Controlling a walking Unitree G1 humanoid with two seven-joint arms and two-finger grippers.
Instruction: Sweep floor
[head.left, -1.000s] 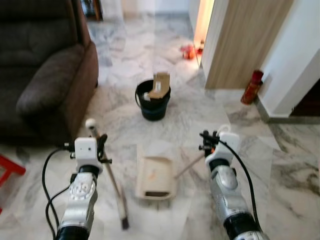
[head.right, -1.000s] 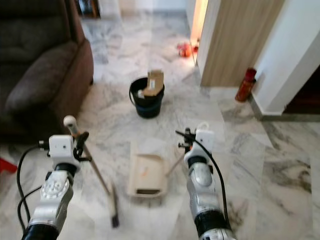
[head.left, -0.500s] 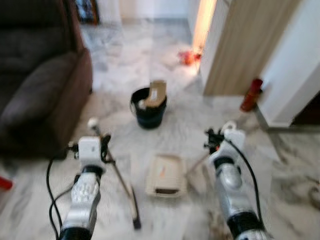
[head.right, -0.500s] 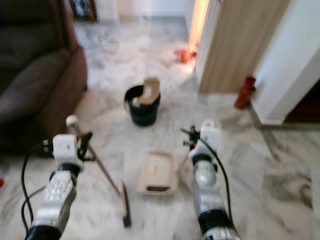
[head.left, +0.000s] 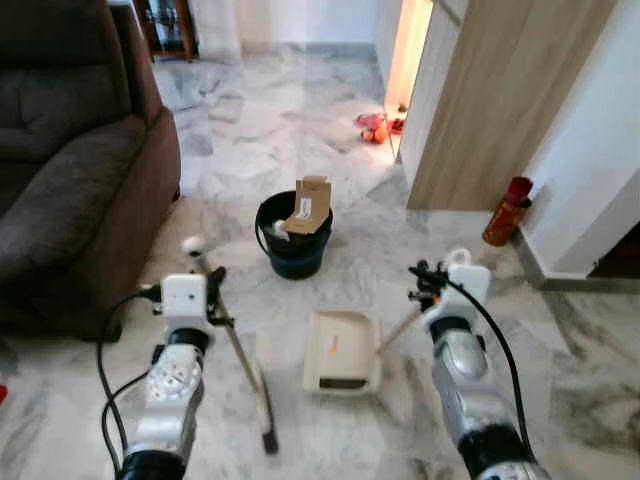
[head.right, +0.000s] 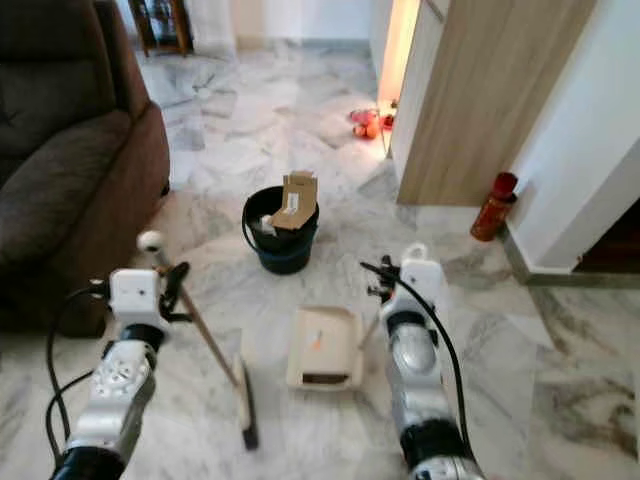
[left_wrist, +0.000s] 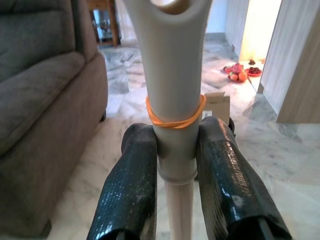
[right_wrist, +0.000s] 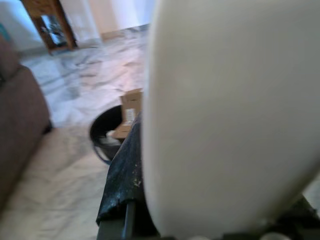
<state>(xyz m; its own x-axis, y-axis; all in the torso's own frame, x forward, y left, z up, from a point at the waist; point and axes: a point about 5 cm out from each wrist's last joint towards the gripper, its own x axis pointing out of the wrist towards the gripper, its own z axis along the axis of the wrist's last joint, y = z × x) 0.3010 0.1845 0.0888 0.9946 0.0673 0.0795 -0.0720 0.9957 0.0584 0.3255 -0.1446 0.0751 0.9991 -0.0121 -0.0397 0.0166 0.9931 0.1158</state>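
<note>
My left gripper (left_wrist: 176, 150) is shut on the cream handle of a broom (head.left: 232, 340), whose dark head (head.left: 268, 436) rests on the marble floor in front of me. An orange rubber band (left_wrist: 175, 120) rings the handle just above the fingers. My right gripper (head.left: 425, 280) is shut on the pale handle (right_wrist: 230, 115) of a beige dustpan (head.left: 342, 352) that lies flat on the floor between my arms, with a small orange scrap (head.left: 333, 344) in it. A black bucket (head.left: 293, 240) holding a piece of cardboard (head.left: 310, 204) stands just beyond the dustpan.
A dark brown sofa (head.left: 70, 170) fills the left side. A wood-panelled wall (head.left: 480, 110) and a white wall stand on the right, with a red bottle (head.left: 505, 210) at their foot. Red and orange things (head.left: 375, 124) lie by the lit doorway. Open marble floor stretches ahead.
The whole view has shifted and sharpened after a blurred moment, so the camera moved. The dustpan now lies a little further right and closer to the bucket; both grippers keep their holds.
</note>
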